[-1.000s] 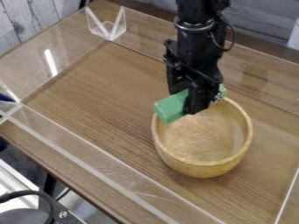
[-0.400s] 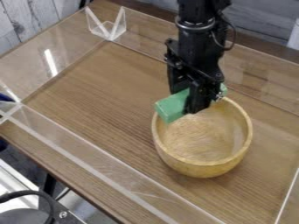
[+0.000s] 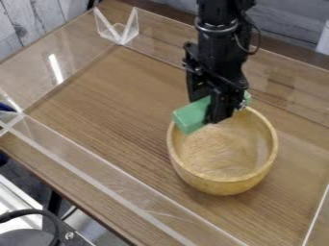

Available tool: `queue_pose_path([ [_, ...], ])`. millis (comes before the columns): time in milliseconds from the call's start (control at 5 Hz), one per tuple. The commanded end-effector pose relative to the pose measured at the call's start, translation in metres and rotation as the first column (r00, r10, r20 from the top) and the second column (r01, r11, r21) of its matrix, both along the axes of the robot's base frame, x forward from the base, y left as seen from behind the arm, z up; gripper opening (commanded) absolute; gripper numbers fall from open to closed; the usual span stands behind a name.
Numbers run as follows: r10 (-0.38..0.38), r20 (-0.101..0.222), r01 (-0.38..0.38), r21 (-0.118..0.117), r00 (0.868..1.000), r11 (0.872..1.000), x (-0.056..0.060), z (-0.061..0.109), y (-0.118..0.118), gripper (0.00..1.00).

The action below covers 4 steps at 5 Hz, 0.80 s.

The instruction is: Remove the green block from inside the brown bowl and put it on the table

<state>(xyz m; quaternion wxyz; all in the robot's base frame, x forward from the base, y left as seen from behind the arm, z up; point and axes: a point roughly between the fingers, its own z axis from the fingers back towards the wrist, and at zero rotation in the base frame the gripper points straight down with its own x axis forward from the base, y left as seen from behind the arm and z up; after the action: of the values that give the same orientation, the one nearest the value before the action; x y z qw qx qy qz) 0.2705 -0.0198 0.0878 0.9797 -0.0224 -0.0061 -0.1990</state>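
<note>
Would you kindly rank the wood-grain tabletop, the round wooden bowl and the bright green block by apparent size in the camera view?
1. The brown wood-grain tabletop.
2. The light-brown round wooden bowl.
3. The small bright green block, held by the gripper.

– Background? What's surrounding the work area?

– Low clear acrylic walls [image 3: 77, 144] are running around it, catching white glare along the near left edge. A small clear acrylic bracket [image 3: 118, 27] is standing at the far corner.

– Behind that?

– Pale whitewashed wooden plank wall [image 3: 33, 24] is showing top left. Dark cables [image 3: 33, 229] are lying bottom left, over a light floor, blurry.

– Lighting?

– Bright, even light is falling from above.
</note>
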Motion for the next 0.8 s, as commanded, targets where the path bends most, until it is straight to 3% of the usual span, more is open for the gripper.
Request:
queue_pose_path([
  [0, 0.01, 0.063, -0.01, -0.001, 0.998, 1.0, 0.014, 0.013, 0.002, 0.0],
  [200, 0.046, 0.068, -0.047, 0.007, 0.997, 0.999, 0.014, 0.017, 0.017, 0.0],
  [400, 0.138, 0.068, -0.139, 0.014, 0.988, 0.99, 0.017, 0.016, 0.053, 0.0],
  [600, 0.224, 0.059, -0.226, 0.026, 0.973, 0.974, 0.018, 0.009, 0.096, 0.0],
])
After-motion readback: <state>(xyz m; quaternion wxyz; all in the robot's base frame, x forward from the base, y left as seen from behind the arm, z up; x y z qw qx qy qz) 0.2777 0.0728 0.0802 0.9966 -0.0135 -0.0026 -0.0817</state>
